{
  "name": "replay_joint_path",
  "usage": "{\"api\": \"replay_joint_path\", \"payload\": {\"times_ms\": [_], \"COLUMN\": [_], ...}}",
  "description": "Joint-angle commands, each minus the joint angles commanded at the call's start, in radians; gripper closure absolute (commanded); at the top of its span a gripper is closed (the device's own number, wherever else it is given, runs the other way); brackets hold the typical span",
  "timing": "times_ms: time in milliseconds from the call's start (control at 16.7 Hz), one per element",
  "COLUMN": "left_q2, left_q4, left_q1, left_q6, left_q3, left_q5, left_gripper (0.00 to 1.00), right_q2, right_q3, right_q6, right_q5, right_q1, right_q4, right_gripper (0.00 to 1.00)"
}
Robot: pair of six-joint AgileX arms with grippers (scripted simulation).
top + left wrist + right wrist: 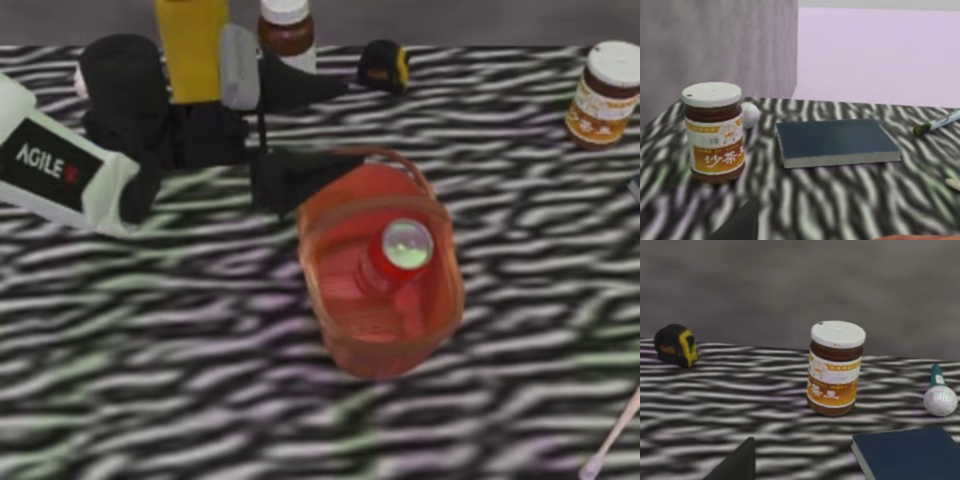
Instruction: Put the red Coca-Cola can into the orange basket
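Note:
The red Coca-Cola can stands upright inside the orange basket, silver top up, toward the basket's right side. The basket sits near the table's middle. My left gripper hovers just behind and left of the basket's arched handle, open and empty, its two black fingers spread wide apart. In the left wrist view one dark finger shows, along with an orange sliver of the basket. My right arm is outside the top view; in its wrist view one finger stands far off centre, with nothing held.
A yellow bottle, a brown jar and a tape measure line the back edge. A sauce jar stands back right, near a dark blue book and a microphone. A pale stick lies front right.

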Motion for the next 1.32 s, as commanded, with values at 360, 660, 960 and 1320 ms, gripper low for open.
{"api": "replay_joint_path", "payload": {"times_ms": [360,660,960,1320], "left_q2": [-0.416,-0.93,-1.497,-2.027], "left_q4": [-0.204,-0.461,-0.721,-0.943], "left_q1": [0.077,0.16,0.235,0.293], "left_q6": [-0.062,-0.096,-0.094,-0.049], "left_q3": [-0.192,-0.46,-0.758,-1.045], "left_q5": [-0.246,-0.532,-0.823,-1.098], "left_gripper": [0.0,0.0,0.0,0.0], "right_q2": [0.458,1.021,1.597,2.079], "right_q3": [0.451,1.004,1.561,2.064], "right_q6": [-0.216,-0.453,-0.686,-0.897], "right_q5": [-0.001,-0.002,-0.004,0.002], "right_q1": [0.144,0.298,0.451,0.588], "right_q4": [-0.335,-0.71,-1.081,-1.393], "right_gripper": [0.0,0.0,0.0,0.0]}}
